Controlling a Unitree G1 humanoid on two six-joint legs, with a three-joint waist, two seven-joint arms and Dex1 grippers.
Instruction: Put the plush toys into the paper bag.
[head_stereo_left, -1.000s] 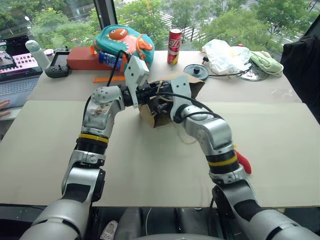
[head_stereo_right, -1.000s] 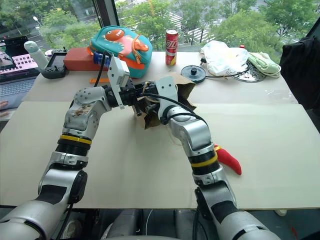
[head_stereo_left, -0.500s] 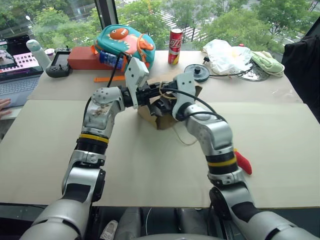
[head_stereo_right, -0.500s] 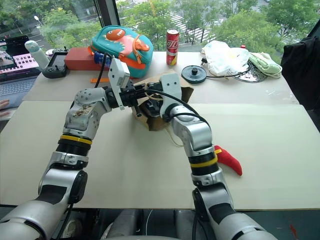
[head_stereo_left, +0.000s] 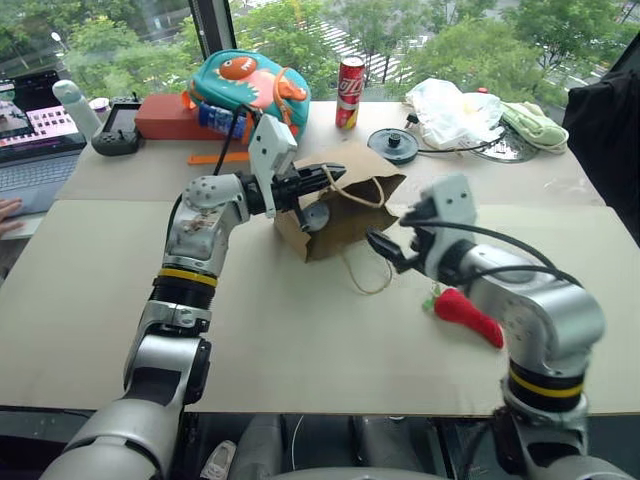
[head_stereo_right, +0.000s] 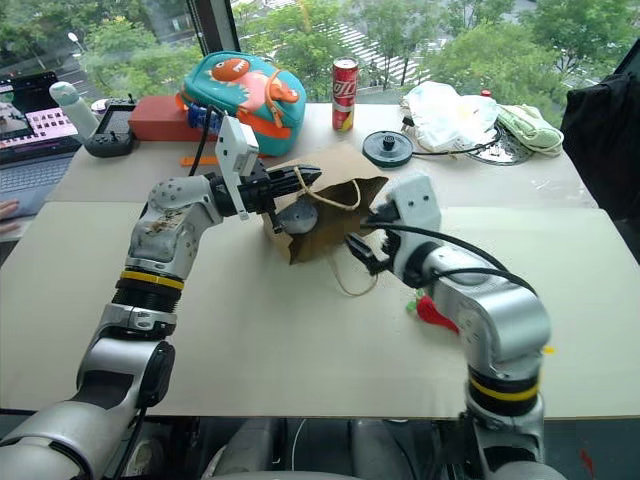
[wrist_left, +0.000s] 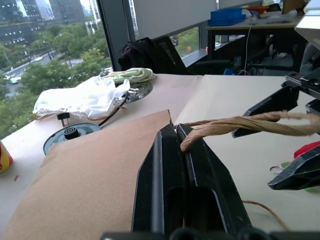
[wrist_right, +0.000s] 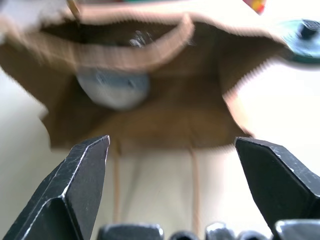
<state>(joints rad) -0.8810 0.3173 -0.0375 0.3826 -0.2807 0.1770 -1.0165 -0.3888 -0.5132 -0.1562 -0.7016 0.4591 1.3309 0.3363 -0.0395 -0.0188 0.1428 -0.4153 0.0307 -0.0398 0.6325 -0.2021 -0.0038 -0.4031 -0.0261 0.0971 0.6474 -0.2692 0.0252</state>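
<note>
Nearest, at about 4 o'clock on the beige table (head_stereo_left: 150, 320): red chili toy (head_stereo_left: 470, 312) lying flat, green stem toward the bag, just beside and under the right forearm, not in contact with the fingers.

Right gripper (head_stereo_left: 392, 243), centre-right: fingers spread wide, holding nothing, tips aimed toward 10 o'clock at the bag mouth, close to it but apart. One loose cord handle (head_stereo_left: 366, 275) trails on the table below it.

Paper bag (head_stereo_left: 345, 205), table centre: lying tilted on its side, mouth facing the robot. Grey plush blob (wrist_right: 114, 89) sits inside, against the inner wall; right wrist view is blurred there, so its exact resting point is uncertain.

Left gripper (wrist_left: 181, 142), at about 11 o'clock of the bag: fingers clamped together on the upper cord handle at the bag's rim, holding the mouth up.

Far edge, 12 o'clock: teal backpack (head_stereo_left: 248, 85), red can (head_stereo_left: 349, 92), white plastic bag (head_stereo_left: 450, 108), orange box (head_stereo_left: 168, 118). Laptop (head_stereo_left: 35, 140) at 10 o'clock.
</note>
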